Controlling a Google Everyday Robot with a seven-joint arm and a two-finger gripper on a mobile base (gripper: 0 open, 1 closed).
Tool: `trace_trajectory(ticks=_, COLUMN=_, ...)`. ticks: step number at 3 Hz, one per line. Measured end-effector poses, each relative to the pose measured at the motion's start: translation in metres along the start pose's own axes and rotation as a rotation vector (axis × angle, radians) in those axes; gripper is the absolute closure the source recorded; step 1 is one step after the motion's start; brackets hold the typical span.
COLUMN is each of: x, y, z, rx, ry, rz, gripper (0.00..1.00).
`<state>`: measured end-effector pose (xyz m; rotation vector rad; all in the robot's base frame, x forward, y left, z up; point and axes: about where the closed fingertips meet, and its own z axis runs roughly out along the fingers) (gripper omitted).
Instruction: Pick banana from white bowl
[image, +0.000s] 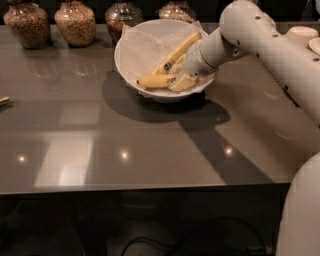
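The white bowl (131, 57), lined with crinkled white paper, stands at the back middle of the grey table. Two yellow bananas lie in it: one (176, 52) slants up toward the far rim, the other (155, 81) lies flat near the front. My gripper (181, 76) reaches into the bowl from the right, down among the bananas at the right end of the flat one. The white arm covers the bowl's right side.
Several glass jars of nuts and grains (75, 22) line the table's back edge behind the bowl. White dishes (301, 35) stand at the back right. A small yellowish object (3, 100) lies at the left edge. The table's front edge (145, 187) runs across the middle.
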<state>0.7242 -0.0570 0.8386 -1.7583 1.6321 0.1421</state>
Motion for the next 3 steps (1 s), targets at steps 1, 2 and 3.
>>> trace_trajectory(ticks=1, x=-0.024, y=-0.003, z=-0.014, rx=0.005, ry=-0.01, rz=-0.034, gripper=1.0)
trace_trajectory(ticks=2, x=-0.044, y=-0.008, z=-0.038, rx=0.005, ry=-0.032, rz=-0.052, gripper=1.0)
trace_trajectory(ticks=3, x=-0.057, y=-0.011, z=-0.075, rx=0.013, ry=-0.066, rz=-0.046, gripper=1.0)
